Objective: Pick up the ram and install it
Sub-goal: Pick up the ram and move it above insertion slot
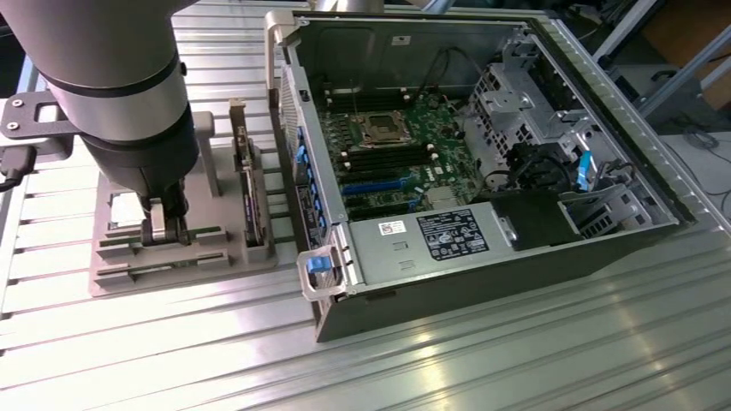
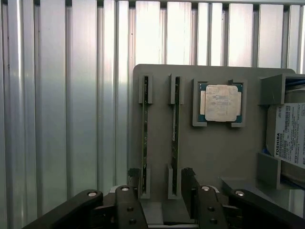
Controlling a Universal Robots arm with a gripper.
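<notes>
You stood in a robotics lab or test cell.
Your bench was a ribbed aluminium table (image 1: 514,360); a robot arm (image 1: 126,94) hung over a grey parts fixture (image 1: 228,261) beside an opened desktop computer case (image 1: 480,287).

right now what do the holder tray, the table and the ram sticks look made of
holder tray: matte grey plastic, possibly printed; dull, even surface.
table: probably bare aluminium; ribbed slats with bright glare.
ram sticks: greenish circuit board, apparently; seen edge-on, finish unclear.
</notes>
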